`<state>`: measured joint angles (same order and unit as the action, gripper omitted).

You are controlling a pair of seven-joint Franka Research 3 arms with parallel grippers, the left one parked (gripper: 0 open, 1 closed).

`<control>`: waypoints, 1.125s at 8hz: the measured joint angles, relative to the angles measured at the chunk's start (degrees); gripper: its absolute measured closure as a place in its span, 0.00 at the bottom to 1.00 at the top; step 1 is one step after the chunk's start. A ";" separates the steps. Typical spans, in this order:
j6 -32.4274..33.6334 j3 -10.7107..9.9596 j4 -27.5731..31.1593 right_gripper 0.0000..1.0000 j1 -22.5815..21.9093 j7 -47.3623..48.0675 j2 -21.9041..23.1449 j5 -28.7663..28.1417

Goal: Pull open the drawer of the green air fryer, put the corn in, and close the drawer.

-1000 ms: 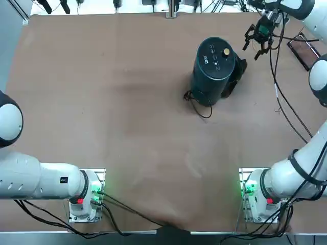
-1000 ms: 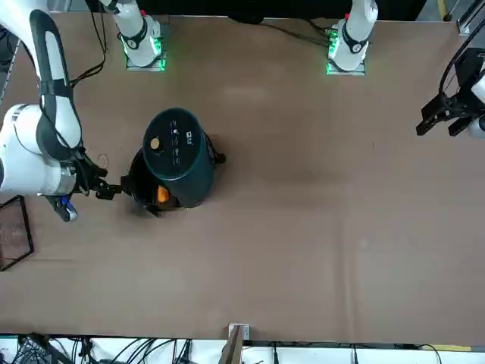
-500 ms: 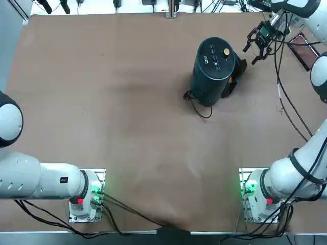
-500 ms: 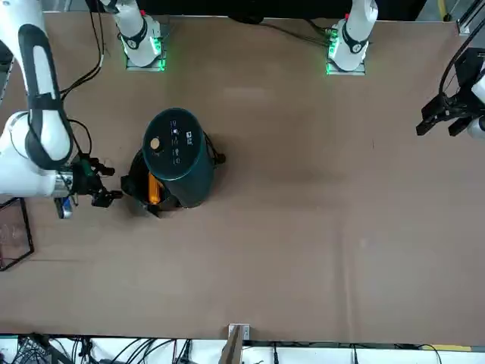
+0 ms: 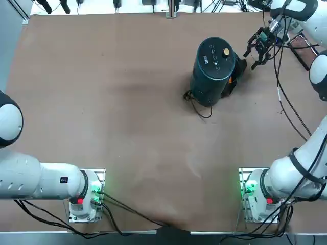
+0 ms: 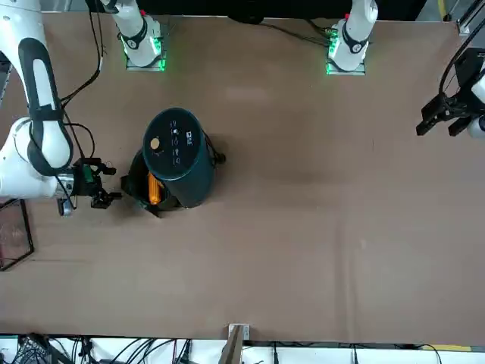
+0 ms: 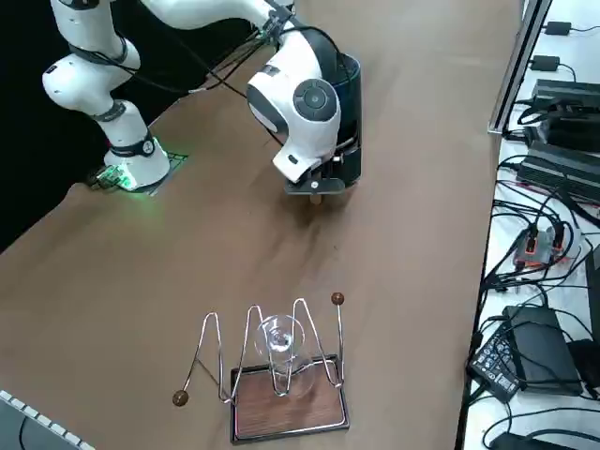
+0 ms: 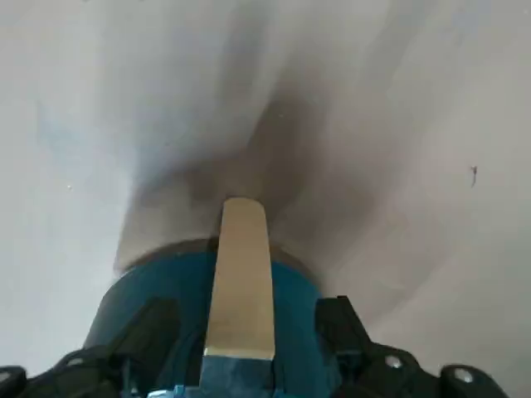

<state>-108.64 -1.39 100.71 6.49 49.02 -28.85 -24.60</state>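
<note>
The green air fryer (image 5: 214, 66) (image 6: 176, 152) stands upright at the far right of the table. Its dark drawer (image 5: 236, 76) (image 6: 140, 186) is pulled out toward the table's right edge. The orange-yellow corn (image 5: 232, 79) (image 6: 153, 188) lies lengthwise inside it. My right gripper (image 5: 255, 51) (image 6: 110, 183) hovers just beyond the drawer's outer end, open and empty, apart from the handle. In the right side view the white wrist covers most of the fryer (image 7: 350, 80), with the gripper (image 7: 317, 190) below it. The wrist view shows both fingers (image 8: 153, 327) spread with a pale strip between them.
A wire rack on a wooden base (image 7: 281, 366) (image 5: 304, 48) (image 6: 11, 231) holds a glass near the table's right edge, beside my gripper. The fryer's thin black cord (image 5: 200, 106) curls on the table on the fryer's near left side.
My right gripper has drifted a little nearer the drawer's end and stayed open. The corn, first a small orange spot, now shows lying lengthwise in the open drawer.
</note>
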 joint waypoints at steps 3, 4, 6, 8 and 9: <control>-0.18 0.19 0.47 0.00 0.01 1.35 -0.36 -1.95; -0.34 0.19 0.52 0.01 0.02 1.40 -0.56 -3.61; -0.89 0.18 0.55 0.07 0.04 1.54 -1.16 -4.47; -0.94 0.18 0.56 0.36 0.05 1.56 -1.54 -4.49; -0.95 0.16 0.45 0.54 0.08 1.57 -1.48 -4.53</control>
<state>-109.59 -1.23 101.16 6.58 50.59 -30.33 -29.13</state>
